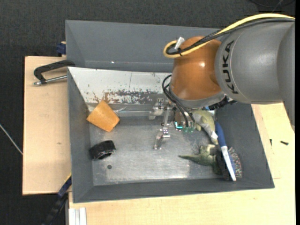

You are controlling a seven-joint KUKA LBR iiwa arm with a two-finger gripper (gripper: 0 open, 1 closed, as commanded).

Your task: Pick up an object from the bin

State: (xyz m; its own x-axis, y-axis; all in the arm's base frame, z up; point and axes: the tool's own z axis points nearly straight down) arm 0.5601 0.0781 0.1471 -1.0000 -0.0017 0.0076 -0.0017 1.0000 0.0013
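**Bin (79,139) pick at the approach stage, nothing lifted yet**

Bin contents lie in two loose groups. An orange wedge (103,116) and a small black ring (101,150) sit toward the left wall. A green toy dinosaur (204,157), a blue-handled brush (225,156) and a pale rounded thing (205,120) are crowded against the right side. All of them appear to rest on the floor, so the step in hand looks like the approach, with the grasp yet to be made.

The gripper (162,128) hangs low over bare metal near the middle of the bin, between the two groups and nearer the right one. I cannot tell how far open it is (its bright metal blends with its own reflection in the floor), and I can make out nothing in its hold.

The arm (262,60) comes in from the upper right, its orange wrist cover (194,69) above the back of the bin and the tool pointing steeply down.

Next, I judge, it must shift sideways onto one thing, most likely to the right.
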